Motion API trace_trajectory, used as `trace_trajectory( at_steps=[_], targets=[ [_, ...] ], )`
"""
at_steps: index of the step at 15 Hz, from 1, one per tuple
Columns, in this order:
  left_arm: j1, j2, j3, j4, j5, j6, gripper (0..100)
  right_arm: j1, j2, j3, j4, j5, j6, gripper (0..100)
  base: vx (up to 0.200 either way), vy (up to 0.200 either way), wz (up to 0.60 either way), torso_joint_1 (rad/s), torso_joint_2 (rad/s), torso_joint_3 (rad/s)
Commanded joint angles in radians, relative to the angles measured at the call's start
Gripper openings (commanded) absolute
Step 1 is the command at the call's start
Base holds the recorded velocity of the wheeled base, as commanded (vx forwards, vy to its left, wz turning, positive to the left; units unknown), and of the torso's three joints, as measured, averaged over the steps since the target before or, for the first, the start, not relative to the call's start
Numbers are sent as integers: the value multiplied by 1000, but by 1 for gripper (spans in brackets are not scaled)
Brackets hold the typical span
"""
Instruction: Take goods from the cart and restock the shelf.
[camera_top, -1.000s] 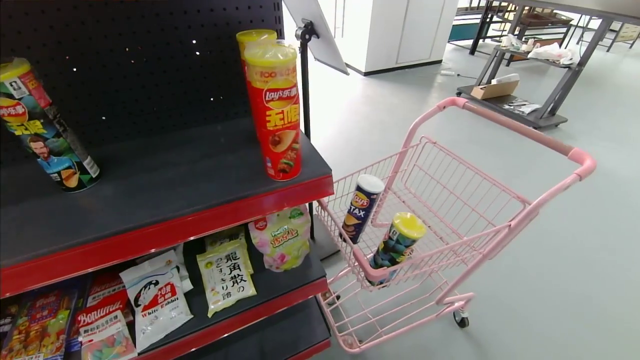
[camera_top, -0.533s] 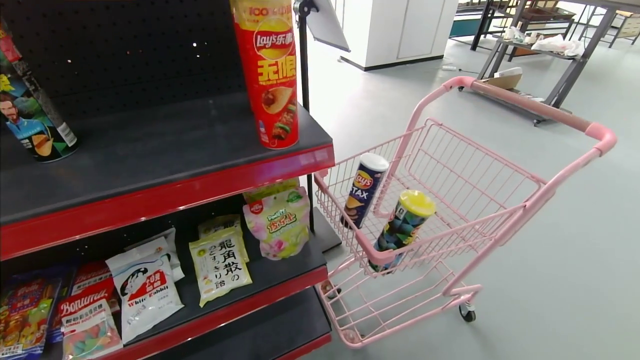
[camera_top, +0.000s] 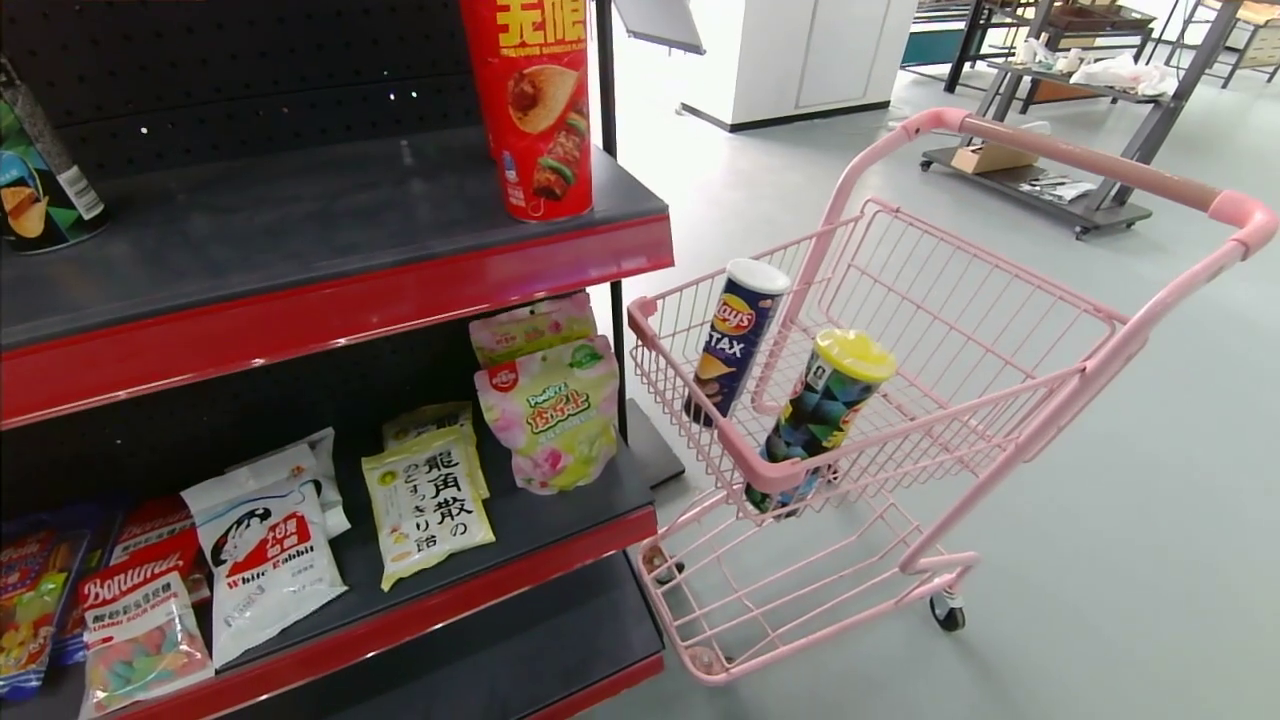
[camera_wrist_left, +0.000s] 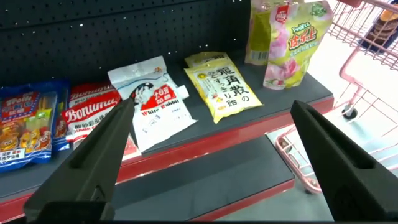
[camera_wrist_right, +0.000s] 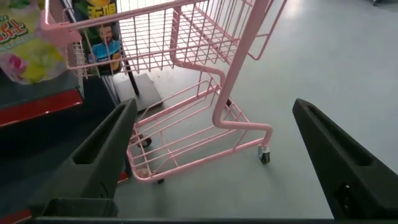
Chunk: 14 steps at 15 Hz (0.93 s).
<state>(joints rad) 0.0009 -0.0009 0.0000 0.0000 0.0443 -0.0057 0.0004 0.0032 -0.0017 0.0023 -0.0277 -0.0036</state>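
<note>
Head view: a pink cart stands at about 3 o'clock, just beside the end of a red-edged shelf that runs from 9 to 12 o'clock. Two crisp cans lean in the cart's basket, a white-lidded blue can and, nearer the camera, a yellow-lidded can resting against the front rim. On the upper shelf board a red can stands upright at 12 o'clock, and snack pouches line the tier below, around 8 o'clock. The cans are likely light, stiff paper tubes with smooth walls and press-on lids, so they would crush under a hard squeeze. The safest hold looks to be across the mid-body, below the lid. Left wrist view: the left gripper hangs with its fingers wide apart and nothing between them, facing the lower shelf's pouches. Right wrist view: the right gripper is likewise spread and empty, above the floor beside the cart's lower frame, with the yellow-lidded can's dark body visible through the basket wire.
</note>
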Motion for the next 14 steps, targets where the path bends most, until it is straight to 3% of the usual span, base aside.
trace_trajectory(
  at_steps=[1, 2, 4, 5, 6, 7, 9, 11, 14],
  targets=[
    [1, 1, 0, 0, 0, 0, 100, 3, 20, -57, -2, 22, -3, 100, 0, 0, 0, -17, 80, 56],
    [1, 1, 0, 0, 0, 0, 100, 23, 301, -316, 11, 57, 79, 100, 0, 0, 0, 0, 0, 0],
    [1, 1, 0, 0, 0, 0, 100, 85, 640, -549, 2, 110, 251, 100, 0, 0, 0, 0, 0, 0],
    [1, 1, 0, 0, 0, 0, 100, 158, 748, -551, -38, 163, 188, 100, 0, 0, 0, 0, 0, 0],
    [1, 1, 0, 0, 0, 0, 100, 162, 756, -551, -44, 164, 183, 100, 0, 0, 0, 0, 0, 0],
    [1, 1, 0, 0, 0, 0, 100, 227, 1015, -549, -265, 181, 178, 100, 0, 0, 0, 0, 0, 0],
    [1, 1, 0, 0, 0, 0, 100, 248, 1245, -538, -498, 282, 172, 100, 0, 0, 0, 0, 0, 0],
    [1, 1, 0, 0, 0, 0, 100, 251, 1387, -546, -590, 339, 168, 100, 0, 0, 0, 0, 0, 0],
    [1, 1, 0, 0, 0, 0, 100, 265, 1465, -551, -599, 377, 168, 100, 0, 0, 0, 0, 0, 0]
  ],
)
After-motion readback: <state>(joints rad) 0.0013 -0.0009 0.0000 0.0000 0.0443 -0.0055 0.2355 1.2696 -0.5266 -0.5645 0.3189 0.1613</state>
